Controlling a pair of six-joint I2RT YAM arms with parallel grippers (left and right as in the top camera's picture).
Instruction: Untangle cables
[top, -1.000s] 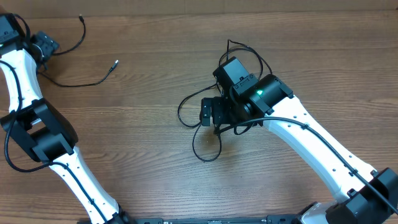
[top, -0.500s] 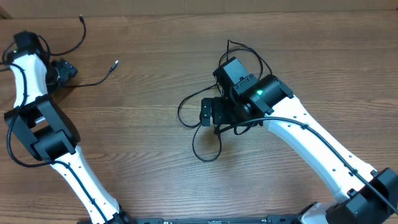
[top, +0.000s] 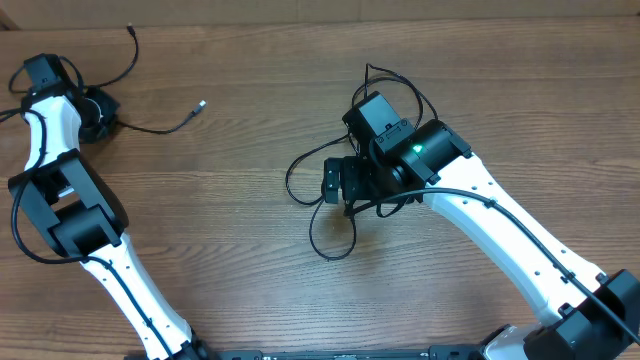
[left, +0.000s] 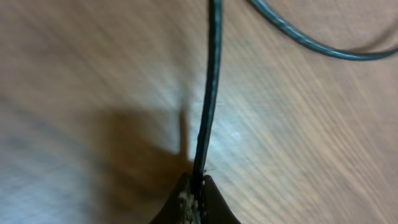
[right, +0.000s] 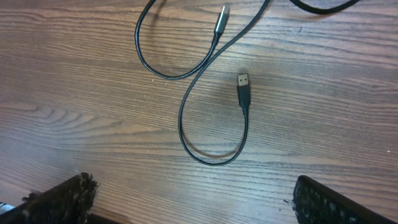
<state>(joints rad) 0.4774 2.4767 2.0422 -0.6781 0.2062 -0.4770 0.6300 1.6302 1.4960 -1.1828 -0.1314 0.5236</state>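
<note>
Tugging with the left gripper (left: 196, 200) clenched on one cable (left: 208, 93) at the far left of the table (top: 500, 80) could slip it from the pinch, while the right gripper (right: 199, 202), spread wide over the central tangle (right: 243, 92), grips nothing.

Top-down overhead; close, downward wrist views sharing its cables (top: 289, 180), table (top: 250, 300).

Landmark: right gripper (top: 333, 182), over the middle of the table (top: 500, 80).
Tangled cables (top: 310, 230): on the table, looped under and all around the right gripper.
Left gripper (top: 98, 112): well to the left of the right gripper, slightly farther back.
Single cable (top: 160, 131): on the table left of the right gripper, pinched partway along between the left gripper's fingers, its plug (top: 201, 104) pointing toward the right gripper.
</note>
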